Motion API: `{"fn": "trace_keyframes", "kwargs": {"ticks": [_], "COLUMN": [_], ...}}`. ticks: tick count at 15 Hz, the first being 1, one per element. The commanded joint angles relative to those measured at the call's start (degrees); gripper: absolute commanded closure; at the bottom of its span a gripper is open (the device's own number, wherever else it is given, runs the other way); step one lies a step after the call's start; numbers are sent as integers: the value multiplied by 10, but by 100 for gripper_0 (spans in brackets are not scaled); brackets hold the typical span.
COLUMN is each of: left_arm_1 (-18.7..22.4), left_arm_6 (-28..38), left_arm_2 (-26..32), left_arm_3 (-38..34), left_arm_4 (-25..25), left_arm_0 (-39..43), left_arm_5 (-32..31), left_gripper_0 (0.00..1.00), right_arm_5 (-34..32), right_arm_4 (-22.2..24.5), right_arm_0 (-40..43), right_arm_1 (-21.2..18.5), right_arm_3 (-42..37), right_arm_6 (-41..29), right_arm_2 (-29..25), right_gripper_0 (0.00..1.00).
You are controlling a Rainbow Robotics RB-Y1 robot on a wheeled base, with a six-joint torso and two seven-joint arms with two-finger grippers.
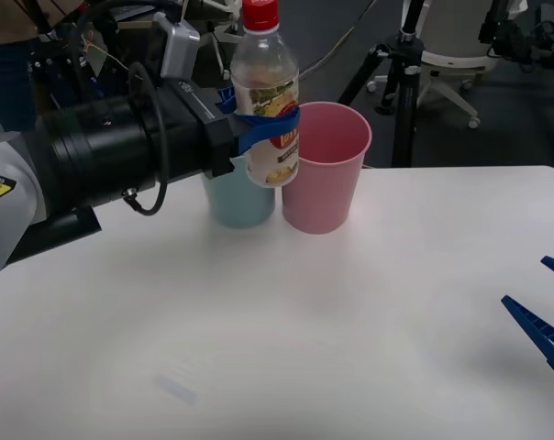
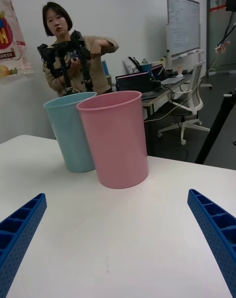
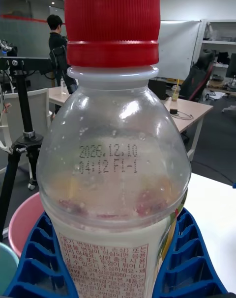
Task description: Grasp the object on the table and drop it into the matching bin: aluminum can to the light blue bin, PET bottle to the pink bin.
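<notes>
My left gripper [image 1: 270, 128] is shut on the PET bottle [image 1: 266, 96], a clear bottle with a red cap and yellow-and-red label, held upright in the air. It hangs above the gap between the light blue bin [image 1: 238, 203] and the pink bin [image 1: 324, 167], partly over the pink bin's near-left rim. The left wrist view has the bottle [image 3: 115, 170] close up between the blue fingers [image 3: 37, 258], with the pink bin's rim [image 3: 22, 222] below. My right gripper [image 1: 550, 312] rests open low at the table's right edge, facing both bins [image 2: 115, 138].
The white table [image 1: 286, 330] stretches wide in front of the bins. Behind the table stand a black tripod [image 1: 401, 82] and office chairs. A person [image 2: 69, 52] with a device stands behind the bins, away from the task's things.
</notes>
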Motion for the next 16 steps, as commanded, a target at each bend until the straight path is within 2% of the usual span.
{"fn": "trace_keyframes", "kwargs": {"ticks": [1, 10, 13, 16], "left_arm_1": [-26, -151, -179, -199], "left_arm_6": [-2, -32, -43, -53], "left_arm_2": [-15, -18, -18, -18], "left_arm_3": [69, 299, 364, 395], "left_arm_4": [-5, -83, -102, -119], "left_arm_0": [-63, -201, -231, -238], "left_arm_5": [0, 28, 41, 51], "left_gripper_0": [100, 100, 100, 100], "right_arm_5": [0, 0, 0, 0], "right_arm_4": [0, 0, 0, 0], "right_arm_0": [0, 0, 0, 0], "right_arm_1": [0, 0, 0, 0], "right_arm_3": [0, 0, 0, 0], "right_arm_6": [0, 0, 0, 0], "right_arm_2": [0, 0, 0, 0], "right_gripper_0": [0, 0, 0, 0]}}
